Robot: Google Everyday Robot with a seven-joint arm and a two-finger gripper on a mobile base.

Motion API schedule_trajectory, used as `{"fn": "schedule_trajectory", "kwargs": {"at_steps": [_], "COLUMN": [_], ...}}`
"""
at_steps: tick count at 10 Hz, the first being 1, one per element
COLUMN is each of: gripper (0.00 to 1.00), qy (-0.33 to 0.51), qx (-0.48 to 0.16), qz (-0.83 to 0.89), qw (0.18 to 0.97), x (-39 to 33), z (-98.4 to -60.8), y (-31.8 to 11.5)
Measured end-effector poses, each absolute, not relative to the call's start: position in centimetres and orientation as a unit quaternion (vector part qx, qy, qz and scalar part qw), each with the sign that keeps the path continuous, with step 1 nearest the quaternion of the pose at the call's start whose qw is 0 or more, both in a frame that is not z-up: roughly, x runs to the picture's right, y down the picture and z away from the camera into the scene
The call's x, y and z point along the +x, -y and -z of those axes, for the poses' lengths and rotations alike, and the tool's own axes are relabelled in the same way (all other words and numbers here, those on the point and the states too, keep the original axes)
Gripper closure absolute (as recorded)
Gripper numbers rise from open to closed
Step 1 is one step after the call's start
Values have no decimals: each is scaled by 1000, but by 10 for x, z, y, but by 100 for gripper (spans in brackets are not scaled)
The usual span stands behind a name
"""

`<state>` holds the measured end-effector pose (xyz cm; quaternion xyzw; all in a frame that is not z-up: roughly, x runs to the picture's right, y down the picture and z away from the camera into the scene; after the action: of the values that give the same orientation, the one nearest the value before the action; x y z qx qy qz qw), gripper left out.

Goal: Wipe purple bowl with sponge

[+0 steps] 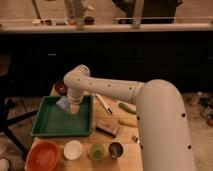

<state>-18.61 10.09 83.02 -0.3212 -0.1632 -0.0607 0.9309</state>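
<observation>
The purple bowl (60,88) sits at the table's back left corner, just behind the green tray (50,127), partly hidden by my arm. My gripper (71,107) hangs over the tray's inside, pointing down. It is shut on the pale grey-blue sponge (64,103), which sticks out to the gripper's left. The sponge is just in front of the bowl and slightly to its right, apart from it.
Along the front edge stand an orange bowl (44,155), a white bowl (73,149), a green cup (96,151) and a dark cup (116,149). A brown-and-tan block (108,128), a white utensil (104,103) and green and yellow items (127,107) lie right of the tray.
</observation>
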Motion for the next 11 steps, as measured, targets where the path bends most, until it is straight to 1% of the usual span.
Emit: {"fn": "schedule_trajectory", "kwargs": {"at_steps": [7,11], "gripper": [100,100], "qy": [157,115], "qx": [-316,-284], "qz": [61,97], "qw": [934,947], "x": [-183,-171], "z": [-833,-846], "y": [-99,-68]}}
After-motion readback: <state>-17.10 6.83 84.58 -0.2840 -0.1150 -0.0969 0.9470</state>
